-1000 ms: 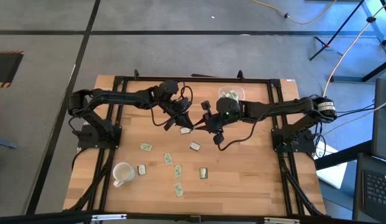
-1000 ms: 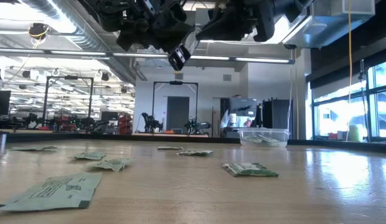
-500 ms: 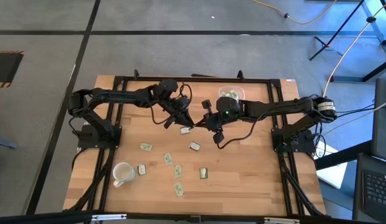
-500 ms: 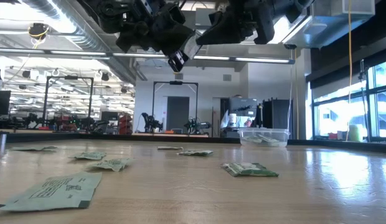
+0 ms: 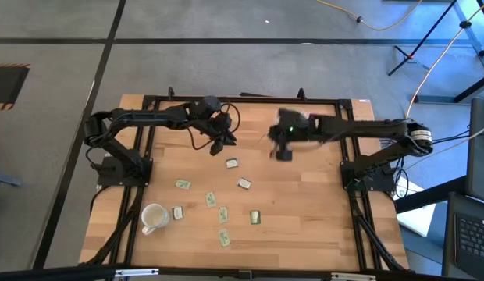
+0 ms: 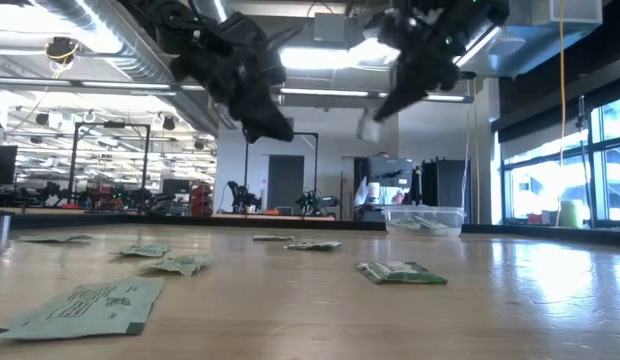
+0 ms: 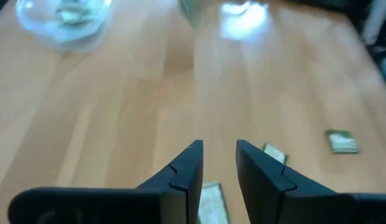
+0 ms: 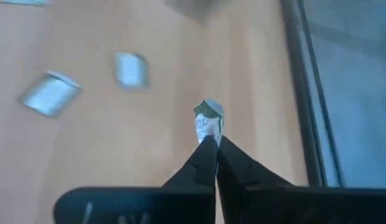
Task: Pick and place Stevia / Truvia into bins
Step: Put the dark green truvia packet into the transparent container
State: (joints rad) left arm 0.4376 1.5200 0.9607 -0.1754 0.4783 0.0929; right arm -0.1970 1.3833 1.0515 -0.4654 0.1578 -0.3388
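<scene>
Right wrist view shows the right end effector (image 8: 211,144) clamped on one sachet (image 8: 208,121), its fingertips pinched together on the paper's lower edge so the packet sticks out past them, above bare wood. From above, that right end effector (image 5: 282,151) hangs in the air near the tub (image 5: 287,119), just toward the worktop's middle from it; the tub holds a few packets.

The left end effector (image 7: 216,157) has its fingers apart with nothing between them. In the high view the left end effector (image 5: 226,141) hovers to the left of the tub, well apart from it, with a loose sachet (image 5: 232,163) lying on the worktop (image 5: 312,211) just to the near side of it.

More sachets (image 5: 213,200) are scattered farther from the tub, toward the near edge, and a white mug (image 5: 152,216) stands at the near left, farthest from the tub.
</scene>
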